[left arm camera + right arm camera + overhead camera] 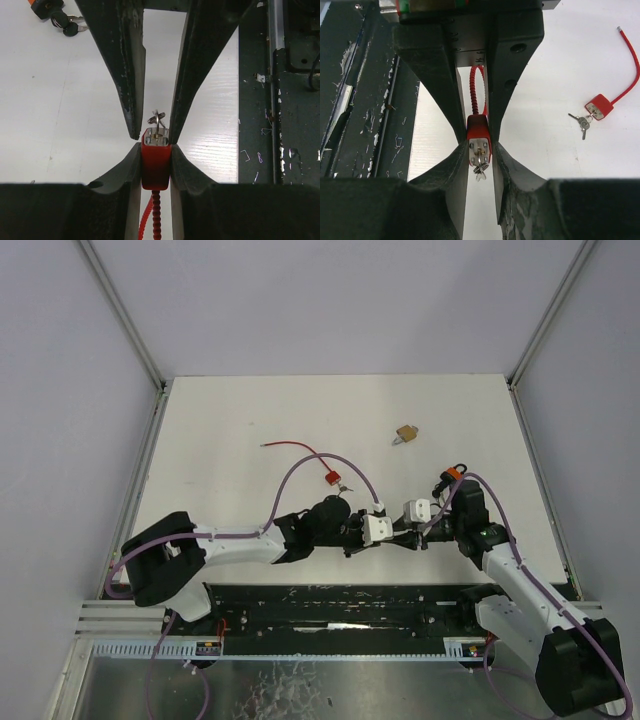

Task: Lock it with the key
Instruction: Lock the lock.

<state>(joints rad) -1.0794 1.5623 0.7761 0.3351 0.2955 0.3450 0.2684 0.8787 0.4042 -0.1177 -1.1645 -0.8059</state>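
A red cable lock (156,167) is clamped between the pads of my left gripper (156,147), with its red cable (152,215) trailing back toward the wrist. A small silver key (159,121) on a ring sticks out of the lock's metal face. In the right wrist view the same lock (479,131) and key (480,164) sit between the fingertips of my right gripper (480,150). Those jaws stand open, with a narrow gap on each side of the key. In the top view both grippers meet nose to nose near the front edge (395,532).
A second red cable lock (331,476) with a bunch of keys (582,124) lies on the white table behind the left arm, its cable (300,447) curving left. A brass padlock (406,433) lies farther back. A black rail (340,605) runs along the near edge.
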